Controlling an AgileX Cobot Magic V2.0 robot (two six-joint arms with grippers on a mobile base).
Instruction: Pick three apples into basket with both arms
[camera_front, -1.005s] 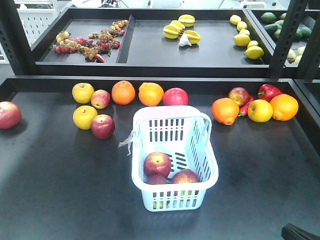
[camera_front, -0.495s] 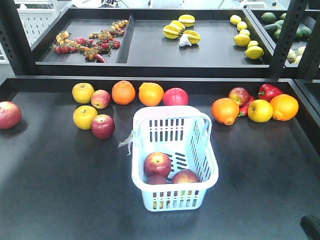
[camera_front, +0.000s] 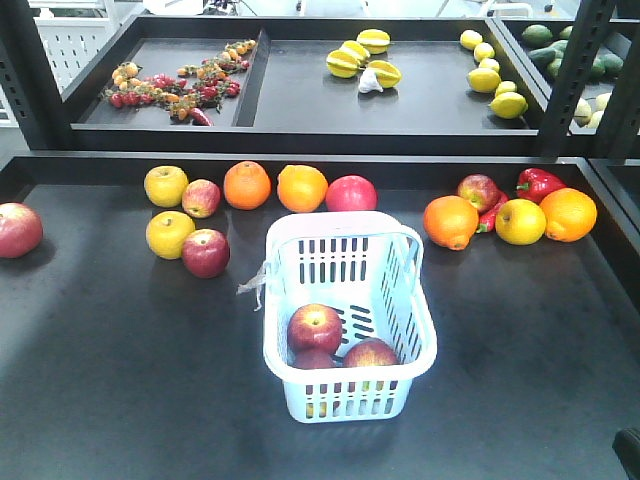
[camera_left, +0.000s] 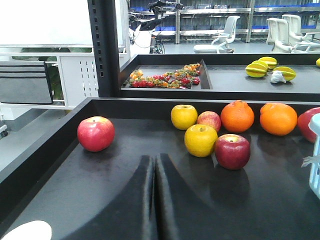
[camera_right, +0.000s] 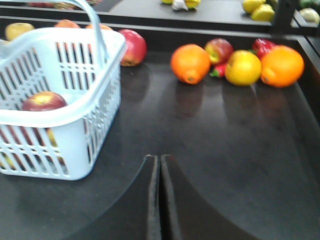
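The pale blue basket (camera_front: 345, 222) stands mid-table with three red apples inside: one at the left (camera_front: 314, 328), one at the right (camera_front: 371, 353), and one half hidden beneath them (camera_front: 312, 359). In the right wrist view the basket (camera_right: 75, 112) is to the left of my right gripper (camera_right: 160, 158), with an apple (camera_right: 44, 100) showing over its rim. That gripper is shut and empty, low over the table. My left gripper (camera_left: 154, 157) is also shut with nothing in it, over the left part of the table. Only a dark sliver of the right arm (camera_front: 630, 452) shows in the front view.
Loose fruit lies behind the basket: red apples (camera_front: 205, 252) (camera_front: 201, 198) (camera_front: 351, 193), yellow apples (camera_front: 170, 234), oranges (camera_front: 247, 185). Another red apple (camera_front: 18, 229) sits far left. Oranges, two apples and a red pepper (camera_front: 538, 182) lie at the right. A raised shelf (camera_front: 300, 140) runs along the back.
The dark part of the right arm at the lower right corner has drawn back almost out of the front view. Basket and fruit have not moved.
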